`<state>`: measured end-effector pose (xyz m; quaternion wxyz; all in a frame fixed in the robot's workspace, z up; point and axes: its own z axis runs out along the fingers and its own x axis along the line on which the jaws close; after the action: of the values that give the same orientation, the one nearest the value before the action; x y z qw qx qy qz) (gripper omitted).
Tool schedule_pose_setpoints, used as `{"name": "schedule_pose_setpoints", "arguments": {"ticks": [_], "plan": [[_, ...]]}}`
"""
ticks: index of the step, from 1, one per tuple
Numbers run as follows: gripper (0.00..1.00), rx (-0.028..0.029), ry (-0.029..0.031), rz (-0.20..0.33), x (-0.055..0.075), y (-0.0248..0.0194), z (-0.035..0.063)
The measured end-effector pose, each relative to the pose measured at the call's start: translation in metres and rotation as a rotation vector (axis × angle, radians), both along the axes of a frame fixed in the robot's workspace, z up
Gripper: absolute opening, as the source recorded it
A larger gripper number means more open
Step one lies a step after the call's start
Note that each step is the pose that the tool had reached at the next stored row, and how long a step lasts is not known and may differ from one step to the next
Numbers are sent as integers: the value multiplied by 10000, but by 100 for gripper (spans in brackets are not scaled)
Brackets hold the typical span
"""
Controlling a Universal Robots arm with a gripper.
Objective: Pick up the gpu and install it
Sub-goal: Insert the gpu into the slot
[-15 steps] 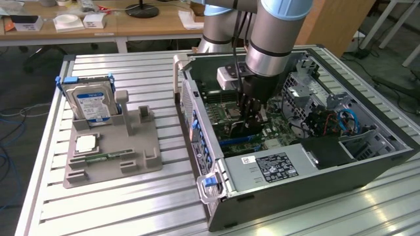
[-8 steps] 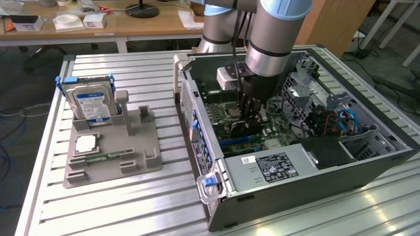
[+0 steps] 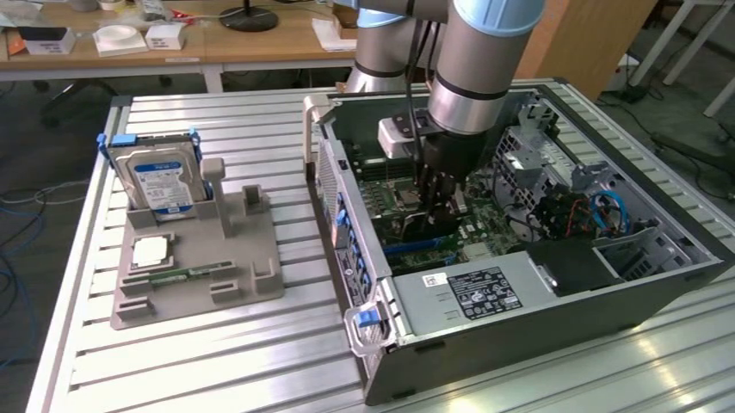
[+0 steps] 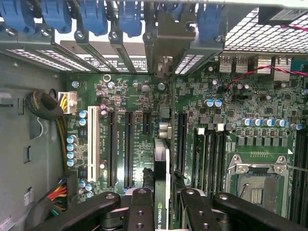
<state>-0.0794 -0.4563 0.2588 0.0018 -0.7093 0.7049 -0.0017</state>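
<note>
My gripper is down inside the open computer case, over the green motherboard. It is shut on the gpu, which I see edge-on in the wrist view as a thin dark card with a logo near my fingers. The card stands on edge along the board, between two black expansion slots. Its silver bracket reaches the rear slot openings under the blue latches. In the exterior view the gpu is a dark shape below the gripper. Whether its edge sits in a slot is hidden.
On the slatted table, at the exterior view's left, a grey holder carries the blue-labelled hard drive, a processor and a green memory stick. Inside the case are the power supply, the processor socket and a cable bundle.
</note>
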Motion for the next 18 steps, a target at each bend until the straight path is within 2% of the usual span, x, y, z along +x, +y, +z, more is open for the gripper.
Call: {"name": "schedule_pose_setpoints", "arguments": {"ticks": [14, 18], "plan": [[26, -2, 1, -1, -1, 0, -40], [26, -5, -64, -3, -8, 4, -23]]}}
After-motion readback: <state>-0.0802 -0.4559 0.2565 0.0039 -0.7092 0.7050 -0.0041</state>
